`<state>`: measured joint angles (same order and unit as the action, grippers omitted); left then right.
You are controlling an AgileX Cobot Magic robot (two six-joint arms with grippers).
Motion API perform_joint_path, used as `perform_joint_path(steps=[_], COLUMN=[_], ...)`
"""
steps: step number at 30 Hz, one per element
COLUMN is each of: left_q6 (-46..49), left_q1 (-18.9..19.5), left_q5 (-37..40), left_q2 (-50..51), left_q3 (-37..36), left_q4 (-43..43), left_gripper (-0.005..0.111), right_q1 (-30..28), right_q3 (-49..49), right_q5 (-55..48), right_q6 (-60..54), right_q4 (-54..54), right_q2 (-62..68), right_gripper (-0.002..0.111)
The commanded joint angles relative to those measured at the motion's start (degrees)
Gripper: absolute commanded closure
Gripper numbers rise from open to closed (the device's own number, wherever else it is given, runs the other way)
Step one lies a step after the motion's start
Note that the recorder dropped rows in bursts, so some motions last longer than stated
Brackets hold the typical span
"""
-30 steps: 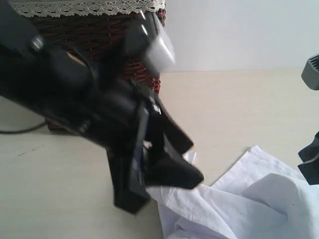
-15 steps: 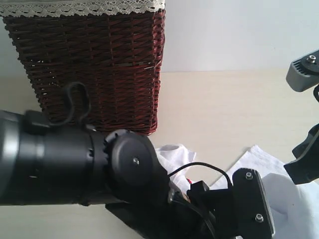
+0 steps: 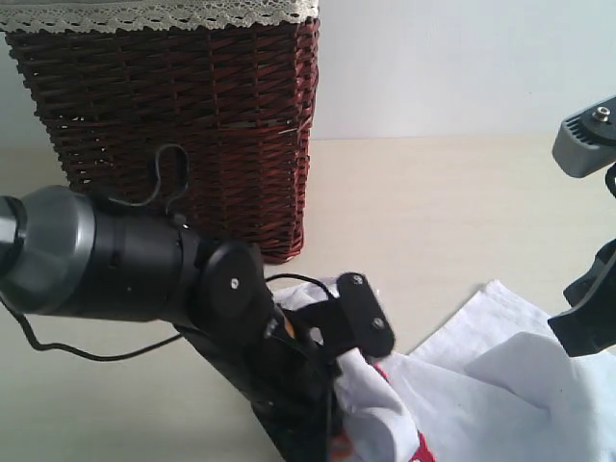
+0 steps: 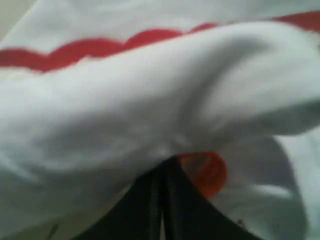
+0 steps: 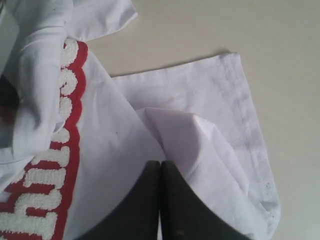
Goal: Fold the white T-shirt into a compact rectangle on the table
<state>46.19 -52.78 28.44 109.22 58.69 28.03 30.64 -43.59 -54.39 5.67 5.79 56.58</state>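
Note:
The white T-shirt (image 3: 500,385) lies crumpled on the table (image 3: 433,212) at the lower right of the exterior view. Its red-outlined lettering (image 5: 55,165) faces up. My left gripper (image 4: 165,162) is shut on a thin fold of the shirt next to an orange tag (image 4: 209,172). The cloth around it stands lifted beside the left arm (image 3: 231,298), which hides the fingers in the exterior view. My right gripper (image 5: 160,163) is shut, its tips hanging above a raised fold of plain white cloth (image 5: 185,130). Only part of the right arm (image 3: 589,322) shows at the frame's edge.
A dark wicker basket (image 3: 173,115) with white lace trim stands at the back left, close behind the left arm. A thin black cable (image 3: 58,351) trails over the table on the left. Bare table (image 5: 225,30) lies beyond the shirt's hem.
Both grippers have closed. The left arm has swung down and settled low by the shirt. A bunch of cloth with red lettering now stands raised at its jaws.

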Motion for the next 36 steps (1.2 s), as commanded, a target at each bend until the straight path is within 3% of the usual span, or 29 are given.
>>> perform_joint_path(steps=[1, 5, 7, 10, 12, 16, 18, 22, 30, 36], left_q6=[-9.46, -15.83, -15.4, -8.1, -1.95, -1.27, -1.58, -2.91, -4.06, -19.93], left_q1=[5.4, 10.55, 10.16, 6.79, 1.47, -6.97, -7.79, -4.88, 0.76, 7.73], left_q5=[4.46, 7.3, 8.3, 8.3, 7.28, -0.96, -6.8, -13.03, -5.71, -0.58], left_q2=[-1.25, -6.09, -8.64, -12.43, -14.13, -11.88, -8.7, -4.09, 0.83, -1.81], left_q3=[-0.09, -0.21, -1.19, -3.4, -6.13, -10.66, -11.18, -11.18, -11.18, -11.18], left_q4=[-9.0, -12.19, -10.59, -3.06, 2.43, 1.87, 1.01, 1.28, 0.21, -14.5], left_gripper=[0.107, 0.107, 0.107, 0.107, 0.107, 0.107, 0.107, 0.107, 0.107, 0.107], right_q1=[0.02, 0.02, 0.02, 0.02, 0.02, 0.02, 0.02, 0.02, 0.02, 0.02], right_q3=[-0.27, -0.27, -0.27, -0.27, -0.27, -0.27, -0.27, -0.27, -0.27, -0.27], right_q5=[0.64, 0.64, 0.64, 0.64, 0.64, 0.64, 0.64, 0.64, 0.64, 0.3], right_q6=[-0.28, -0.28, -0.28, -0.28, -0.28, -0.28, -1.09, -1.08, -1.08, -1.08], right_q4=[0.17, 0.07, -0.08, -0.34, -0.34, -0.42, -1.06, -1.2, -1.42, -1.34], right_q2=[0.11, 0.11, 0.11, 0.11, 0.11, 0.11, 0.11, 0.11, 0.11, 0.11], right_gripper=[0.108, 0.108, 0.108, 0.108, 0.108, 0.108, 0.108, 0.108, 0.108, 0.108])
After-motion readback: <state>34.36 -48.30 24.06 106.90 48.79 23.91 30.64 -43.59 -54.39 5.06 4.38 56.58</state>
